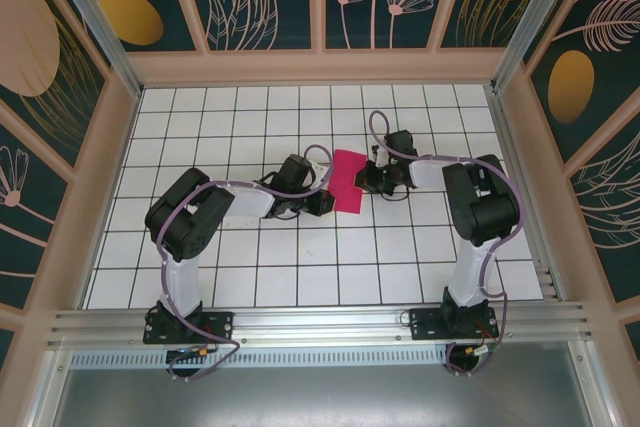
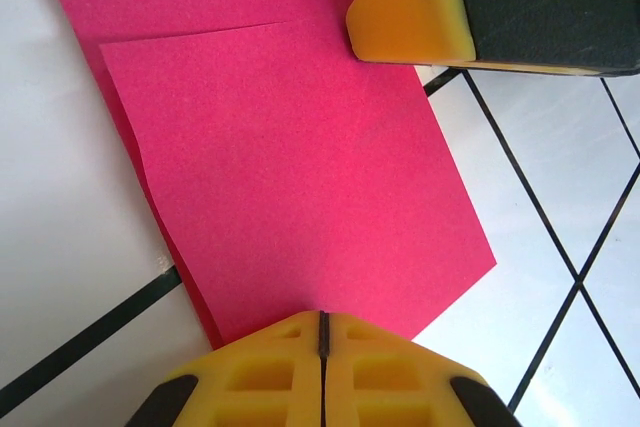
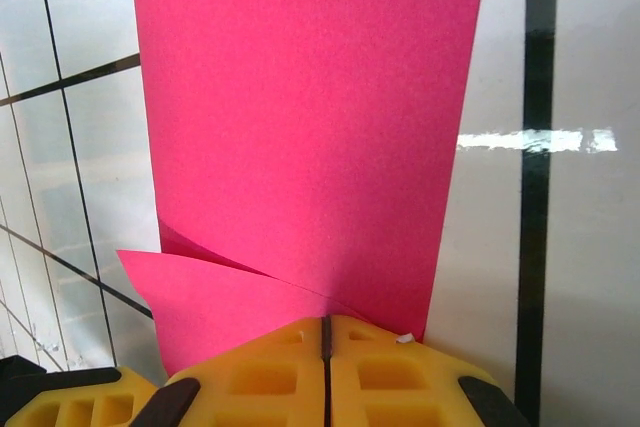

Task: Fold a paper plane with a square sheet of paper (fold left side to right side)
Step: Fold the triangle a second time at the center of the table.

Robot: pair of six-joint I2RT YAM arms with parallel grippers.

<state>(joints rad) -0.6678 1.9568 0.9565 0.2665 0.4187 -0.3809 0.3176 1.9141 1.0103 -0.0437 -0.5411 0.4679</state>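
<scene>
The square sheet of paper [image 1: 347, 180] is magenta-pink and lies doubled over as a narrow rectangle on the white tiled table between the two arms. In the left wrist view the upper layer [image 2: 300, 177] stops short of the lower layer's far edge. My left gripper [image 1: 322, 203] [image 2: 322, 319] is shut, and its tips rest on the left edge of the paper. My right gripper [image 1: 366, 180] [image 3: 325, 324] is at the sheet's right edge, shut where the layers meet. A flap [image 3: 220, 302] bows up slightly beside it. One right finger [image 2: 410, 9] shows over the paper's right edge.
The white tiled table [image 1: 300, 267] with black grid lines lies all round the paper. Wooden walls [image 1: 320, 67] with patterned panels enclose it at the back and sides. A metal rail [image 1: 320, 322] at the near edge carries both arm bases.
</scene>
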